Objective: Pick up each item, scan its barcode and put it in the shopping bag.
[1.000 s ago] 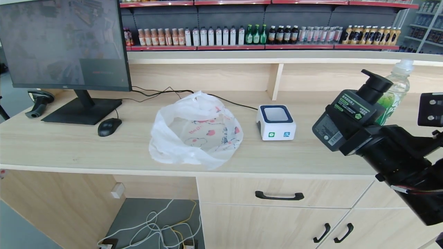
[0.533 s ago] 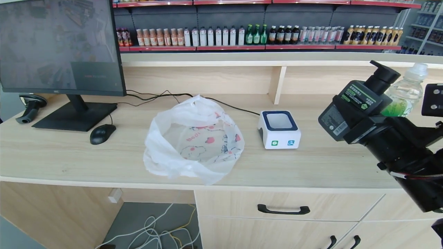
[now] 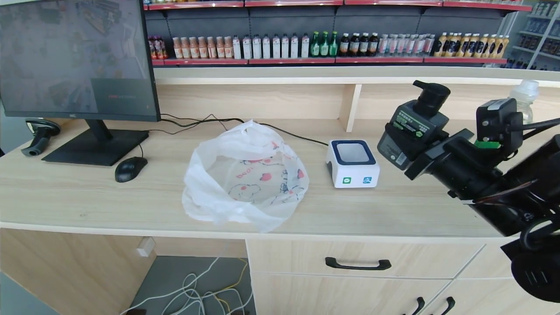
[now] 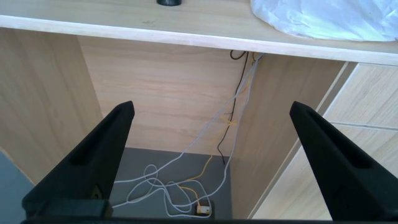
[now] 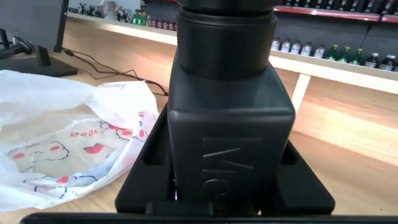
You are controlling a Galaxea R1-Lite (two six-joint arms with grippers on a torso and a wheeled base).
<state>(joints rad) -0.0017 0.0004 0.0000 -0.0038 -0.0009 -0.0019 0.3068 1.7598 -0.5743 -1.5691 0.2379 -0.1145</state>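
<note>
Grip sits low on the stiff black square plastic pump bottle (image 3: 413, 124), clamped between the right gripper's (image 3: 419, 155) fingers and probably weighty and slick, with the white cube scanner (image 3: 352, 164) near those fingertips, while the left gripper's (image 4: 211, 115) fingers hang spread, empty.

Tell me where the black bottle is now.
Head view, right side: the black bottle is held in the right gripper, raised over the counter just right of the white scanner.

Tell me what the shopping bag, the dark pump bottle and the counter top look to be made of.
The thin white shopping bag: soft plastic film, semi-translucent, crinkled, slightly glossy. The dark grey square pump bottle: likely rigid plastic, matte, with moulded edges and stuck-on labels. The pale counter top: matte wood-grain; solid wood or laminate cannot be told.
</note>
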